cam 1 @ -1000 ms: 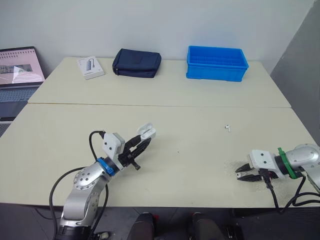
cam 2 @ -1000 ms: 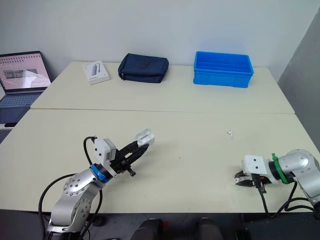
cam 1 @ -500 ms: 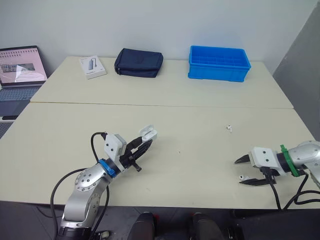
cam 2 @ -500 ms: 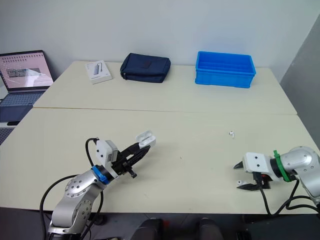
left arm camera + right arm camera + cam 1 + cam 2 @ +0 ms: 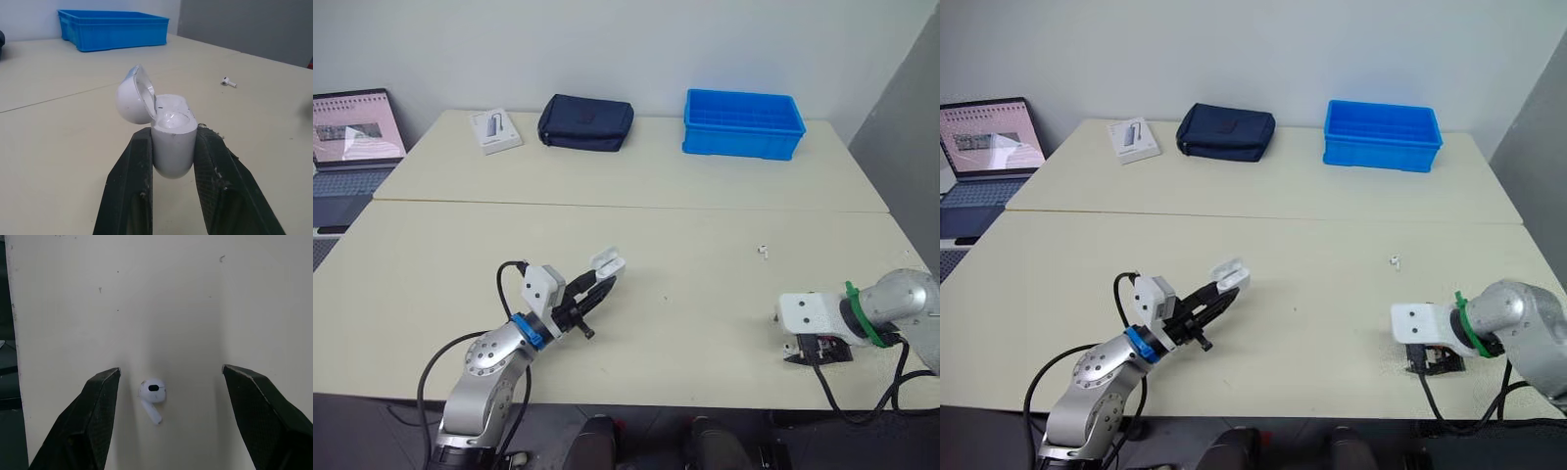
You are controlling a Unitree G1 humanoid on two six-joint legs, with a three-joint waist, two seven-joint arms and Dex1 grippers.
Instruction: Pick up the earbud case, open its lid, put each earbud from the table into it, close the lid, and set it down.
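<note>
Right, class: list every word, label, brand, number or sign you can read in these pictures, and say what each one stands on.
No text can be read with certainty.
laptop screen: lines of content, too blurred to read.
white box: a printed picture and small marks, too small to read.
dark pouch: a small reddish tag, illegible.
earbud case and blue crate: no marking visible.

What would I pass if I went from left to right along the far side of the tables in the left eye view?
laptop → white box → dark blue pouch → blue crate
</note>
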